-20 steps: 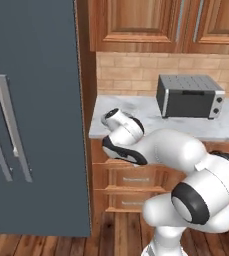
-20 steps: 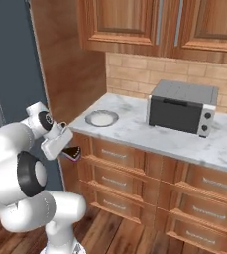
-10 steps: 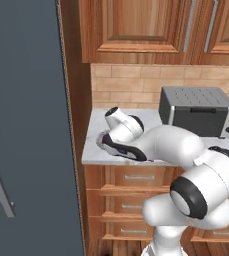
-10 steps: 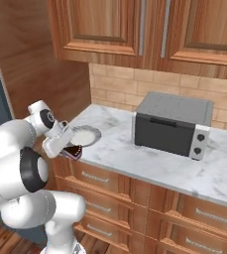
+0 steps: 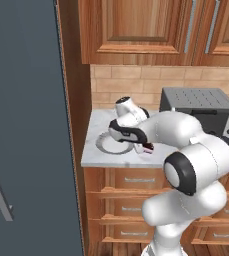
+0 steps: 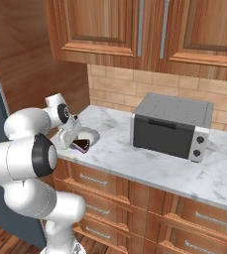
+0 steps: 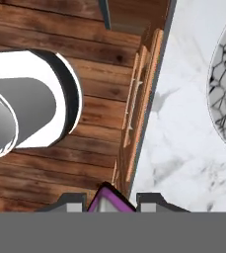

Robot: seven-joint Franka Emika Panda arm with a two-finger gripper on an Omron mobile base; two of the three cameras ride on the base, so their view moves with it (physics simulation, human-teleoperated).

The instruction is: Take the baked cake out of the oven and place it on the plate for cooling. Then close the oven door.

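Base has driven closer: tabletop (image 5: 106, 155) now fills both base views, fridge (image 5: 26, 125) crowds left. Toaster oven (image 6: 172, 126) sits right on the tabletop. Plate (image 5: 111, 144) near the front edge. Pincer (image 6: 79, 143) clenched on the cake (image 6: 81, 144), hovering beside the plate. Placement looks imminent; oven door is already closed.

You get flat, even rendered light, soft shadows, no glare; the hand view looks maybe slightly blurry.
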